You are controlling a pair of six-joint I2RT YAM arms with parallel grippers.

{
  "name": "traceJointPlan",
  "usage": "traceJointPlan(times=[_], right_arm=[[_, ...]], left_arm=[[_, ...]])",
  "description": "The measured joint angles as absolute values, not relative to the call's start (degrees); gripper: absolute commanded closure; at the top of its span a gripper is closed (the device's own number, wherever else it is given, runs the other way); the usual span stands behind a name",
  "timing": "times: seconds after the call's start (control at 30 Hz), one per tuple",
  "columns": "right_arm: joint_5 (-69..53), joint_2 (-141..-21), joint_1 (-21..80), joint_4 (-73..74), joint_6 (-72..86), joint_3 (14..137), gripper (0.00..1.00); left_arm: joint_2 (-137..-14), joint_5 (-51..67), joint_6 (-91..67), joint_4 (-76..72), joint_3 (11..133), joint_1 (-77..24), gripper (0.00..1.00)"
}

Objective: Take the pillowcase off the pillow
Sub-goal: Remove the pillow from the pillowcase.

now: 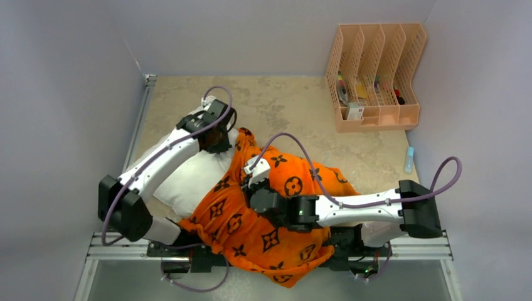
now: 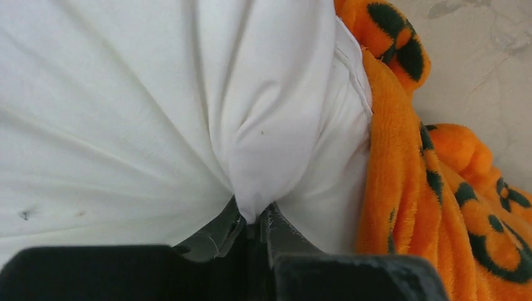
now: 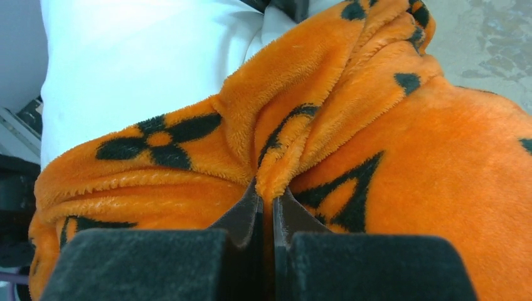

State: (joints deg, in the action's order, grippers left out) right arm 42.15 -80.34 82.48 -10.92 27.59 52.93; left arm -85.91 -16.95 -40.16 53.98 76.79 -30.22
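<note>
So the pillowcase (image 1: 263, 219) is a really loud orange plush thing, fuzzy pile, covered in black flower, four-point star and ringed-circle motifs. It's all bunched and rumpled, sitting over the right-hand, nearer part of the pillow (image 1: 188, 179), and its lower end flops over the near edge of the table (image 1: 301, 113) between the two arm bases. The pillow itself is plain white and puffy, lying at a slant on the left-middle of the table with its left side bare. From the left wrist view you can see its fabric creased into radiating folds.

The left gripper (image 2: 254, 222) is pinching a tuck of that white pillow fabric right at the far end, just beside the orange edge. The right gripper (image 3: 274, 194) has its jaws pressed together on a raised ridge of the orange plush, on top of the heap.

As for writing, the print is just shapes with no letters I can make out. There's a peach file rack (image 1: 376, 75) in the far right corner with small bits inside, but any labels are too tiny to read.
</note>
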Motion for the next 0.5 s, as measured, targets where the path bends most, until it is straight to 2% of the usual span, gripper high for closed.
traceJointPlan(times=[0.07, 0.13, 0.17, 0.27, 0.37, 0.5], right_arm=[[44.49, -80.95, 84.77, -9.78, 27.07, 53.65, 0.83], [45.21, -80.86, 85.73, -7.03, 27.79, 55.00, 0.50], [45.34, -80.47, 86.21, -4.10, 28.49, 56.31, 0.43], [45.32, -77.69, 87.85, 2.50, 30.22, 58.72, 0.35], [43.68, -72.93, 87.70, 10.87, 32.16, 61.10, 0.30], [39.66, -67.35, 79.66, 21.19, 35.97, 63.99, 0.23]], left_arm=[[-81.67, -16.97, -41.58, 52.56, 72.10, -30.55, 1.00], [-77.10, -17.52, -43.53, 50.63, 68.27, -30.79, 1.00], [-74.26, -18.09, -44.80, 49.60, 66.11, -30.79, 1.00], [-67.11, -19.92, -48.47, 46.48, 61.08, -30.72, 1.00], [-62.54, -21.87, -51.59, 44.71, 57.45, -30.68, 1.00], [-58.39, -23.55, -54.92, 43.38, 53.71, -30.39, 1.00]])
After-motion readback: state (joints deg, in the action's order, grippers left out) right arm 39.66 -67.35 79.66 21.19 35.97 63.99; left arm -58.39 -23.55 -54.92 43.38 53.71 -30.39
